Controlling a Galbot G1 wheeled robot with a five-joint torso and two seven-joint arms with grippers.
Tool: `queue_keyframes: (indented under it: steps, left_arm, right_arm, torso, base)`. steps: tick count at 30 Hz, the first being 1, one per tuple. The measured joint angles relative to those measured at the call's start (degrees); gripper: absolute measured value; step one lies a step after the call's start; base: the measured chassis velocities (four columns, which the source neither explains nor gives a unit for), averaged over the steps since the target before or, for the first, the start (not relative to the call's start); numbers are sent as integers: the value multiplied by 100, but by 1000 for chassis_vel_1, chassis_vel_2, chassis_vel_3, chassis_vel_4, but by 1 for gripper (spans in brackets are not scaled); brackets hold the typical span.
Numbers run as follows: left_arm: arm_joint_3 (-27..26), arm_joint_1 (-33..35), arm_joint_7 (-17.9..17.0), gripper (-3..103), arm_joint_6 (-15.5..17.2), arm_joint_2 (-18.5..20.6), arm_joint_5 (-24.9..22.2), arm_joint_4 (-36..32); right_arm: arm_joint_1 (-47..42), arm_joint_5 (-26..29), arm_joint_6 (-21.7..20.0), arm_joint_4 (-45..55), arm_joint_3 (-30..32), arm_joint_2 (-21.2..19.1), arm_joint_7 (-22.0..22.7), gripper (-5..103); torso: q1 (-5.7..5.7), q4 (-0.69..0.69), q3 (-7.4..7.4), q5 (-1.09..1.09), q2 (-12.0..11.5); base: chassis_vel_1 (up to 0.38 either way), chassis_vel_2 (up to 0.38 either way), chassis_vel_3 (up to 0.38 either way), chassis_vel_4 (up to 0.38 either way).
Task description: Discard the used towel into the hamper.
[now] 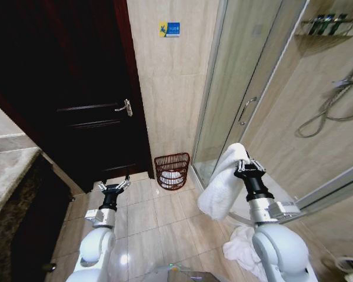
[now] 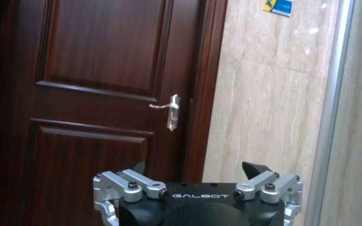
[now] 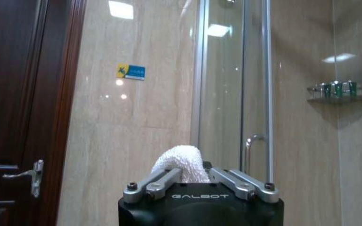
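Right gripper (image 1: 249, 166) is raised at our right side with its fingers closed on a fold of the white towel (image 1: 222, 187), and the rest of the cloth hangs down from the jaws in one loose drape, clear of the floor. In the right wrist view the towel (image 3: 179, 162) pokes up between the pinched fingers as a rounded terry hump. We judge it soft, light and limp: it will sway and trail behind any move, it cannot break, and its looped pile should keep it from slipping out of a firm pinch. A hold on a gathered fold near one end, as now, seems sound to us, since the bulk then hangs below and should fall freely when let go. The hamper (image 1: 172, 170) stands on the tiled floor against the wall, between the dark door (image 1: 76, 94) and the glass shower screen (image 1: 247, 88), well apart from the towel and ahead of it. It already holds something white, though we cannot make out what through the slats. Our left gripper (image 1: 115, 187) hangs low at our left, fingers spread and empty. Another white cloth (image 1: 242, 249) lies on the floor by our right arm, partly hidden behind it. How much cloth sits inside the pinch we cannot tell.
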Motion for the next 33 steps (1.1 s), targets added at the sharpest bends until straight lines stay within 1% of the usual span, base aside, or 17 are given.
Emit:
queue_keyframes:
  steps: [3,8,11,14,17,22,27,33]
  left_arm:
    - [-19,35,41,100,-96,3,3,-22]
    - [-29,92,34,100,-149,-1,32,-121]
    - [-29,140,-51,100,-266,-52,181,-202]
    - [-30,177,-87,100,-271,-74,230,-245]
    - [-26,291,-160,100,-265,-232,338,-375]
    - [-6,395,-173,100,-264,-372,417,-465]
    - [1,406,-175,100,-272,-387,440,-467]
    - [34,427,-175,100,-274,-393,491,-509]
  right_arm:
    - [53,0,0,-28,-15,-26,-1,4]
    - [90,5,-9,-62,-21,-27,-5,4]
    - [91,103,-13,-82,-5,-21,-59,4]
    - [100,201,-14,-104,3,-34,-80,4]
    - [132,268,38,-215,17,-58,-214,4]
    - [174,264,71,-284,-13,-51,-253,4]
    - [184,264,83,-288,2,-55,-252,4]
    - [100,236,175,-252,70,-39,-241,4]
  torso:
    - [0,0,1,0,1]
    - [0,1,0,0,2]
    - [0,0,0,0,1]
    - [-1,-1,-1,0,0]
    - [-2,0,-2,1,-2]
    - [-4,0,-3,1,-3]
    - [-5,-1,-4,1,-4]
    - [-3,0,-4,1,-8]
  base:
    - [0,0,0,0]
    - [0,0,0,0]
    - [0,0,0,0]
    - [0,0,0,0]
    - [0,0,0,0]
    - [0,0,0,0]
    - [-15,57,22,-60]
    - [0,181,1,-192]
